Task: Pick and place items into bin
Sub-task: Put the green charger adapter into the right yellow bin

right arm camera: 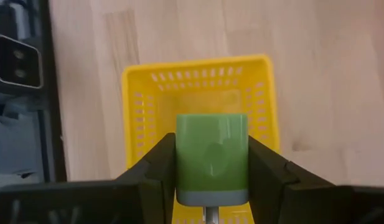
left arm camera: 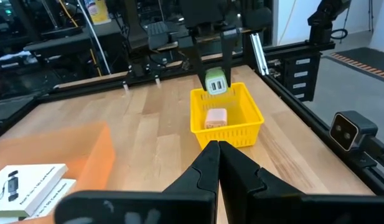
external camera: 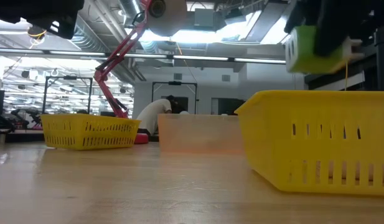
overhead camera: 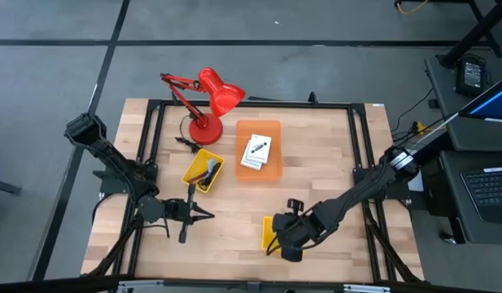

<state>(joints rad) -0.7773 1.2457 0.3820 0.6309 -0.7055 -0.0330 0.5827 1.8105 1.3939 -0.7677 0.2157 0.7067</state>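
On the wooden desk, the right pincer grips a green block directly above the yellow bin; the left pincer, closed and empty, waits well apart.

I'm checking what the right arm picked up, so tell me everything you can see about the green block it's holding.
The green block is a small rounded cuboid, matte light green with a whitish-grey end cap, plastic-looking. It is clamped on two opposite sides by the right gripper, hanging in the air above the yellow basket near the table's front edge. Nothing else touches it. A pale pink block lies in that basket beneath it. In the low view it sits well above the basket's rim.
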